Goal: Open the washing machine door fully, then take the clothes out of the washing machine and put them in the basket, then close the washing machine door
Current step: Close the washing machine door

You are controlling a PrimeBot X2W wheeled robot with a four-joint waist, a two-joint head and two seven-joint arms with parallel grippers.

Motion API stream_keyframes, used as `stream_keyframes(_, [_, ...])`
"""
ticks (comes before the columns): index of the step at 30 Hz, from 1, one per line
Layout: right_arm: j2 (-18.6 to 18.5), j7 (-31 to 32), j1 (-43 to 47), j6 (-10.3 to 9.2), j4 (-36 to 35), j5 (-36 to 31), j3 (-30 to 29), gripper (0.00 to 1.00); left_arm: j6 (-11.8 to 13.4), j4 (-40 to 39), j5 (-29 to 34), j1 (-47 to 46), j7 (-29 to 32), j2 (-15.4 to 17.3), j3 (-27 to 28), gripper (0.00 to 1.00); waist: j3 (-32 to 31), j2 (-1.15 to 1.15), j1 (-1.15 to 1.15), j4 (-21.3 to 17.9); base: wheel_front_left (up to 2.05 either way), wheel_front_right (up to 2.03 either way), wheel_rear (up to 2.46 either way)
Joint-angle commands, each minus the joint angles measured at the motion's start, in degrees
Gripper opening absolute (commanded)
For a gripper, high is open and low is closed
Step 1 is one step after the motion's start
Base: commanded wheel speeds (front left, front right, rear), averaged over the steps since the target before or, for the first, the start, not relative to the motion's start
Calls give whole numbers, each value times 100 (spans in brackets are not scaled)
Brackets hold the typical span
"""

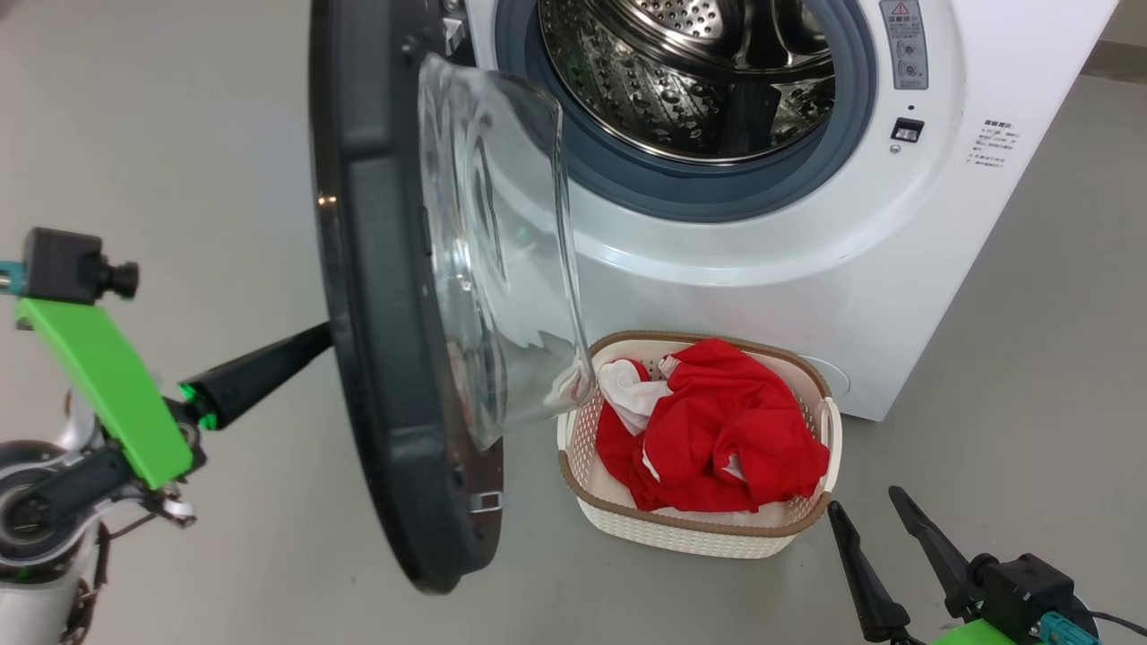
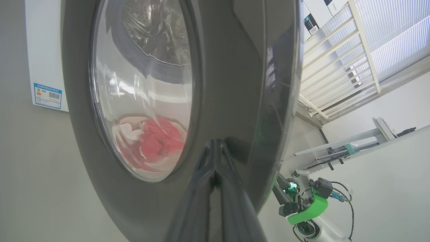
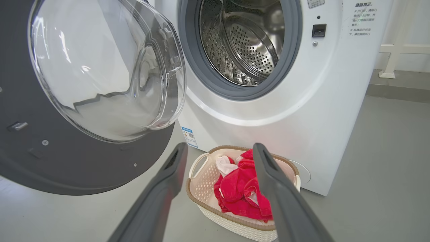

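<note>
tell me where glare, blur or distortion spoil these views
Head view: the door glass warps what lies behind it. Left wrist view: glare streaks the glossy rim, the clothes show pale through glass. Right wrist view: the right tool looms soft, wide-angle bends edges.

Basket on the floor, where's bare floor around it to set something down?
Bare floor lies right of the basket, beside the washing machine, and left of the door. In front, a strip up to the right gripper. Crowded: between door and basket; the basket holds clothes.
</note>
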Motion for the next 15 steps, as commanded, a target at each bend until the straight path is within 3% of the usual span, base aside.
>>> stream_keyframes(1, [-41, -37, -24, 42, -139, -56, 119, 100, -41, -224, -40, -142, -26, 149, 180, 0, 3, 0, 0, -4, 0, 0, 0])
stream_keyframes(15, [7, -37, -27, 42, -139, -64, 78, 100, -41, -194, 39, 7, -587, 204, -26, 0, 0, 0, 0, -21, 0, 0, 0])
